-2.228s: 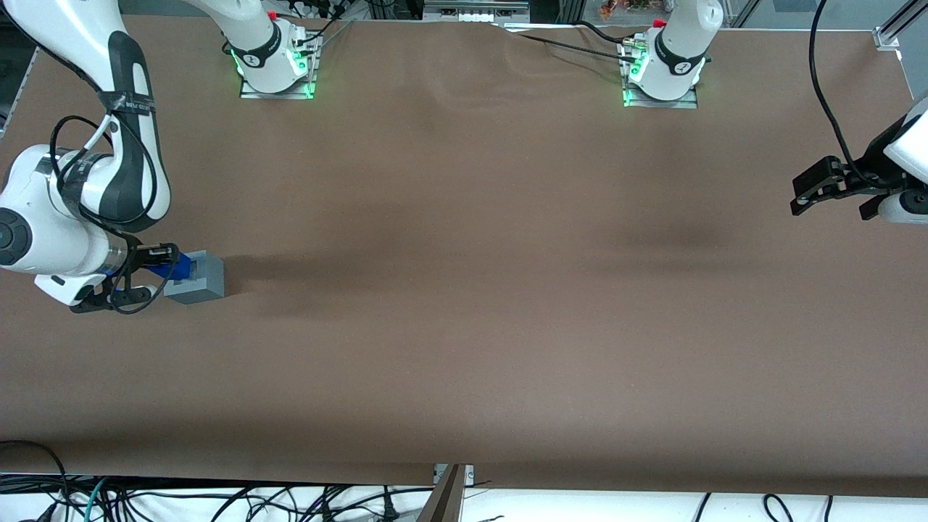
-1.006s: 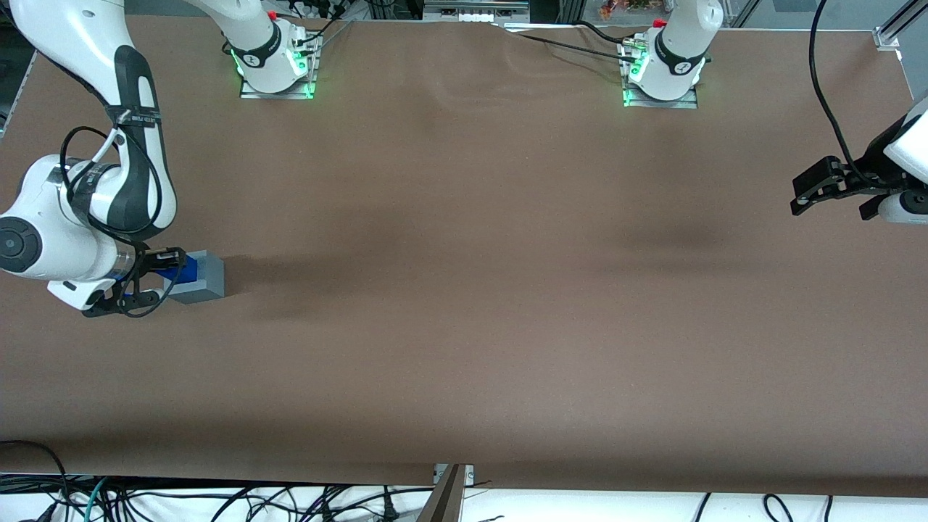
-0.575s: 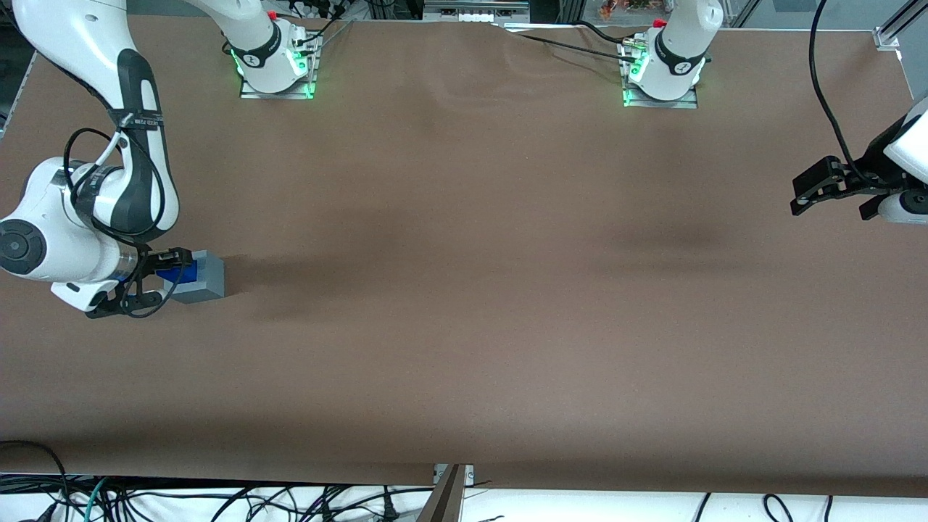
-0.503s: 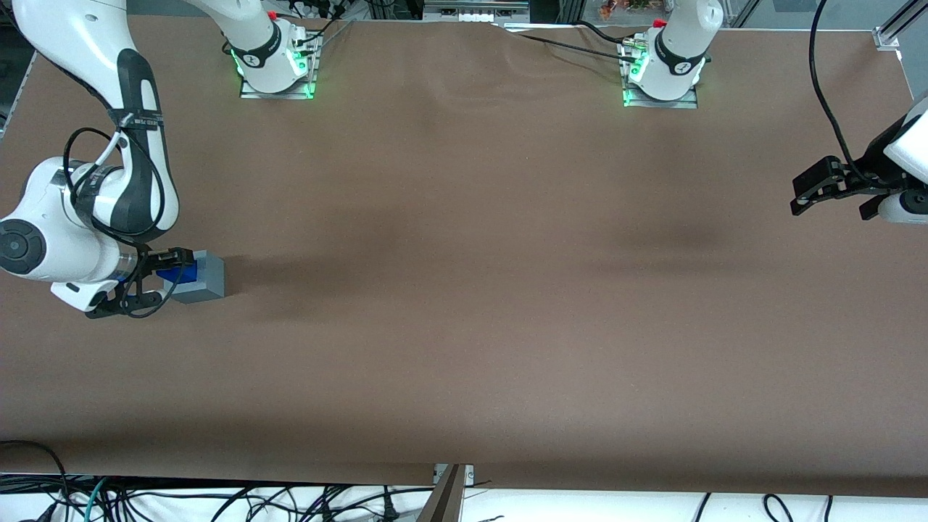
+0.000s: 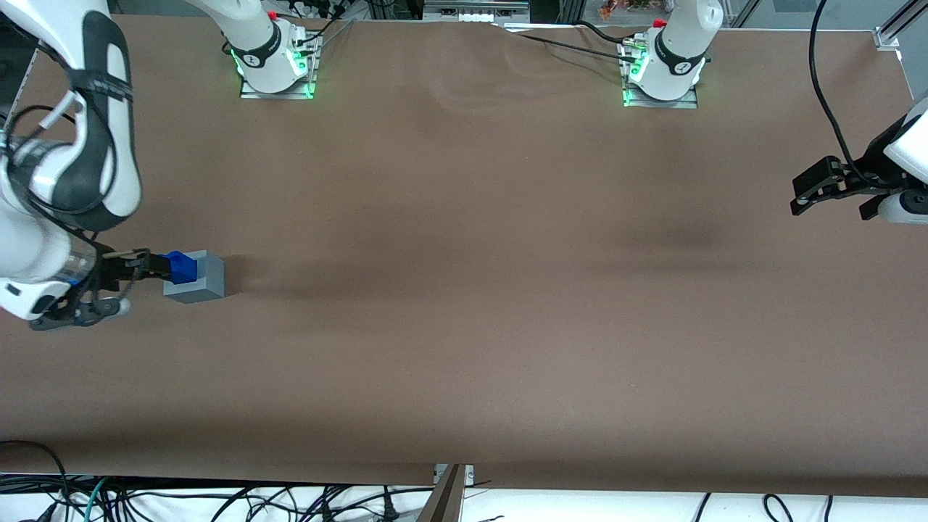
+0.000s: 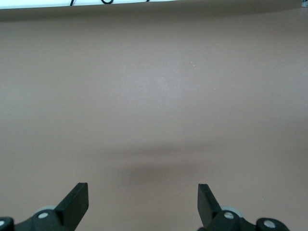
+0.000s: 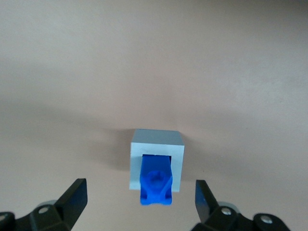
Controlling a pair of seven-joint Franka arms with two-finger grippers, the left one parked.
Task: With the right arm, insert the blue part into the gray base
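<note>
Blue part (image 7: 156,185) sits in the recess on top of the gray base (image 7: 157,160), sticking up proud of the rim and, from the wrist camera, crowding the recess edge nearest the gripper rather than sitting centred. The gripper (image 7: 139,202) hangs above the gray base, with both fingers (image 7: 73,198) spread wide and well clear of the blue part on either side, holding nothing. From the front, the gripper (image 5: 145,267) shows beside the gray base (image 5: 196,277), toward the working arm's end of the table (image 5: 464,290), with the blue part (image 5: 181,267) on the side of the gray base that faces it.

I can't tell whether the blue part is pushed fully home or only resting on the lip of the recess. If it is only perched, the worry is that any nudge tips it out, and nothing grips it now to stop that. The right arm (image 5: 65,159) is high above, so a sideways sweep of the fingers would pass over the proud top and not lever the piece out. The gray base looks loose on the table too, so a knock might slide or turn it.
</note>
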